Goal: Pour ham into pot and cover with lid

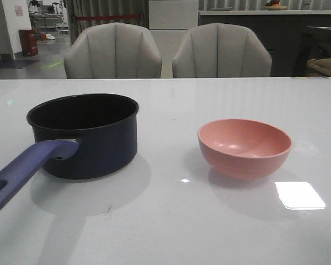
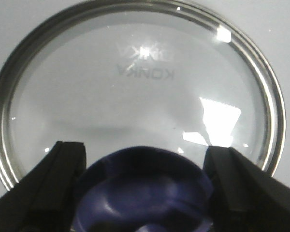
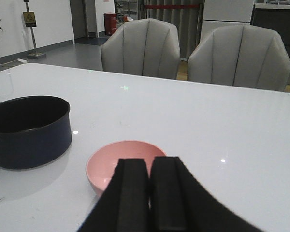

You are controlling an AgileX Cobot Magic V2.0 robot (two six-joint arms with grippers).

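- The pink bowl (image 1: 244, 147) at middle right looked empty; no ham showed, so perhaps it was already poured.
- The pot (image 1: 84, 135), middle left, was uncovered.
- The left gripper (image 2: 144, 191) was spread around the lid (image 2: 135, 92)'s knob (image 2: 144, 193), not yet squeezing.
- The right gripper (image 3: 149, 193) was pressed closed, holding nothing.

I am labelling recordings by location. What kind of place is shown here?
Probably an office or showroom set up as a dining corner: a white table, two grey padded chairs behind it, and an open hall with a red bin.

Bright overhead glare on table (image 1: 299, 195), soft shadows.
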